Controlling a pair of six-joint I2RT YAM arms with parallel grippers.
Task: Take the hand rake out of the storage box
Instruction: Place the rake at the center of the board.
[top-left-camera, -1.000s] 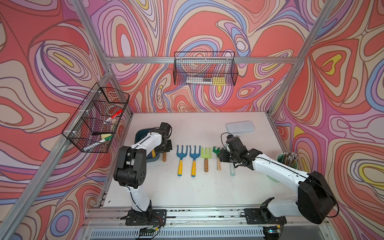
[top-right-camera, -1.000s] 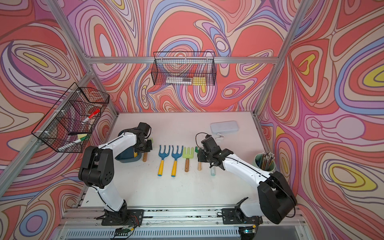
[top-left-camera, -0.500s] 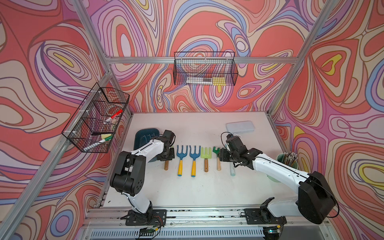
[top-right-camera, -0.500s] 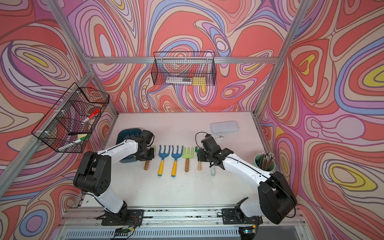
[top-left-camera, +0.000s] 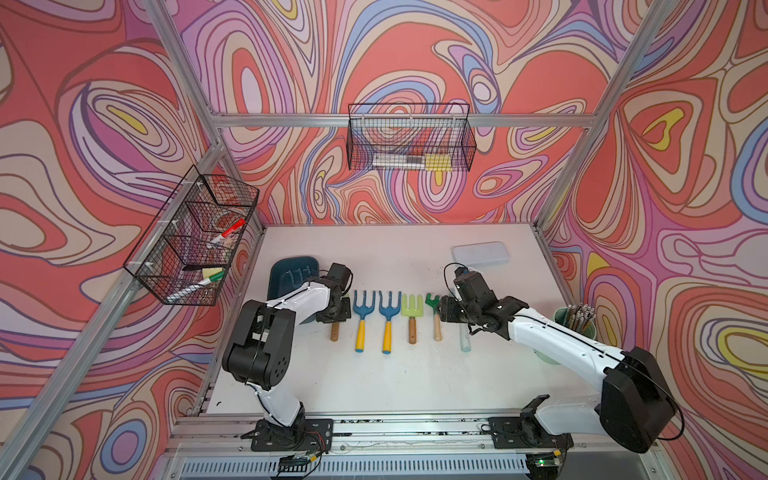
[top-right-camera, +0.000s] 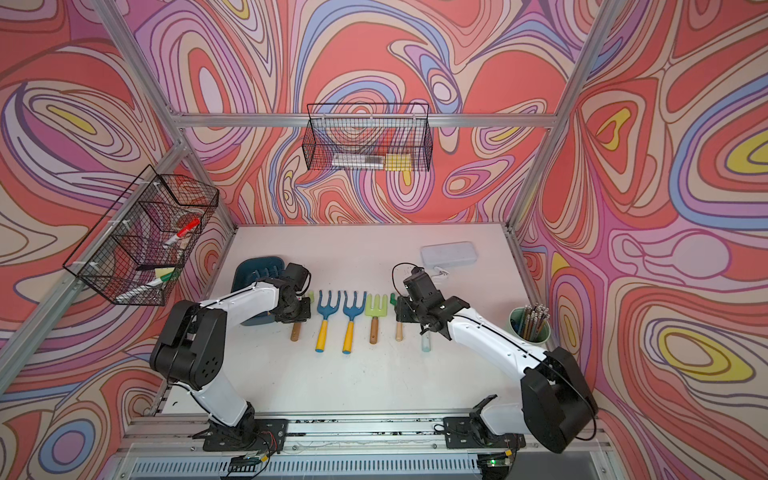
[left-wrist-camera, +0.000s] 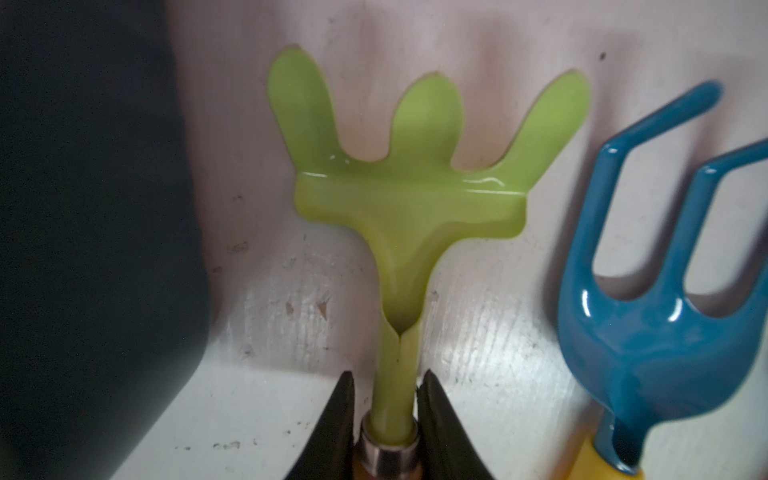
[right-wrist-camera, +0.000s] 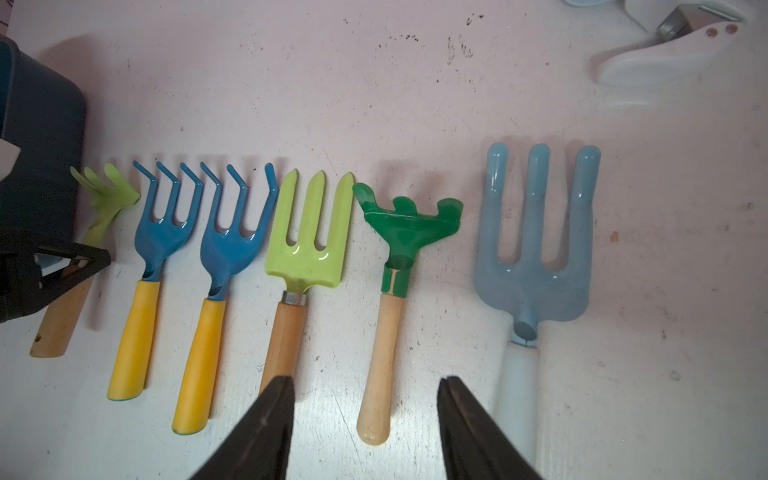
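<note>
Left wrist view: my left gripper (left-wrist-camera: 387, 386) pinches the pale green hand rake (left-wrist-camera: 407, 199) at its neck, just above the metal collar (left-wrist-camera: 388, 451). The rake is already outside the storage box (left-wrist-camera: 83, 208), just beside its wall and next to a blue fork (left-wrist-camera: 648, 353). I judge the removal nearly done; next I should let go and lift clear. My right gripper (right-wrist-camera: 365, 380) hangs spread and empty above a dark green rake (right-wrist-camera: 407, 224).
</note>
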